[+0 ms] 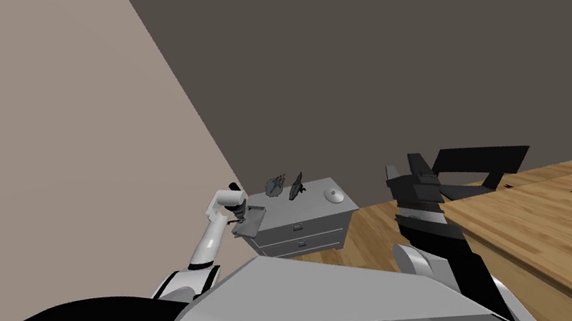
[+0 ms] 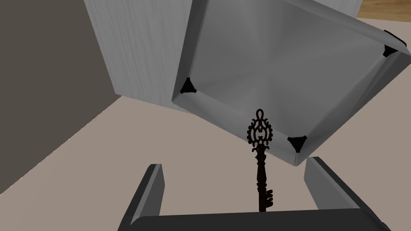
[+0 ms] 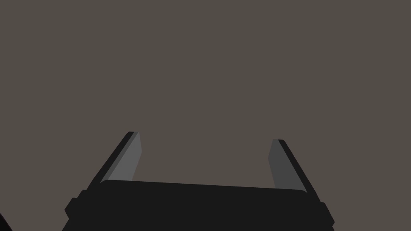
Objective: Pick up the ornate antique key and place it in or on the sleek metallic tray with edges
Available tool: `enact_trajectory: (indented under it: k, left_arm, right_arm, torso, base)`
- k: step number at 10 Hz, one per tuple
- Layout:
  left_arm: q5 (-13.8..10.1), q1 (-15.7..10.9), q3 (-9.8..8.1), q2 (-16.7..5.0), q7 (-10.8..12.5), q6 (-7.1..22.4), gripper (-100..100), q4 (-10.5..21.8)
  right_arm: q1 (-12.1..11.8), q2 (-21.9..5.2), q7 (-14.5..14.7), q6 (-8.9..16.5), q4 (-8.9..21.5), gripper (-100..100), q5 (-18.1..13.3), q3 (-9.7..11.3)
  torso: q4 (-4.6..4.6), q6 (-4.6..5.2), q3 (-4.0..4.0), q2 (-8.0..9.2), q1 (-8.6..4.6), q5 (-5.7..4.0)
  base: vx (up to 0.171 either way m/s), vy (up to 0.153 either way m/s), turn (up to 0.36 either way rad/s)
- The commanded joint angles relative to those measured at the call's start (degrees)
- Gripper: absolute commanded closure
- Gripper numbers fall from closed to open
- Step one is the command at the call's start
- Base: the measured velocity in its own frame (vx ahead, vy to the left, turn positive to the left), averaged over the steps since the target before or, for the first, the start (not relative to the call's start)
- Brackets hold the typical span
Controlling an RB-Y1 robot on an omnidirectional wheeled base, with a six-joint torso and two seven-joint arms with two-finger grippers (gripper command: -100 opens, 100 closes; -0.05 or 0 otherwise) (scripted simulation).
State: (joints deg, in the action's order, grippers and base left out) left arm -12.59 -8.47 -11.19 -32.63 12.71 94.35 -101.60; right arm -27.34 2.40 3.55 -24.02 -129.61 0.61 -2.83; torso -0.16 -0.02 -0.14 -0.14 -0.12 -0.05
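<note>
Spread wide, my left gripper (image 2: 236,163) grips nothing: the ornate black key (image 2: 261,168) stands between its fingers, touching neither, with its bow overlapping the near rim of the grey tray (image 2: 224,114). That tray sits at the corner of the grey dresser (image 2: 136,48), its near corner jutting past the edge. My right gripper (image 3: 205,138) is likewise spread and empty, raised beside the wooden table (image 1: 557,225).
</note>
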Motion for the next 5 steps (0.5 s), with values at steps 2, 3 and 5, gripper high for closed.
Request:
enact_trajectory:
  k: [2,3,5]
  left_arm:
    - [0.0,0.0,0.0,0.0,0.0,0.0,0,0.0]
    - [0.0,0.0,0.0,0.0,0.0,0.0,0,0.0]
    - [0.0,0.0,0.0,0.0,0.0,0.0,0,0.0]
  right_arm:
    - [0.0,0.0,0.0,0.0,0.0,0,0.0,0.0]
    - [0.0,0.0,0.0,0.0,0.0,0,0.0,0.0]
    - [0.0,0.0,0.0,0.0,0.0,0,0.0,0.0]
  torso:
    - [0.0,0.0,0.0,0.01,0.02,0.01]
    - [0.0,0.0,0.01,0.01,0.03,0.01]
    - [0.0,0.0,0.01,0.01,0.03,0.01]
  base:
    - [0.0,0.0,0.0]
    - [0.0,0.0,0.0]
    - [0.0,0.0,0.0]
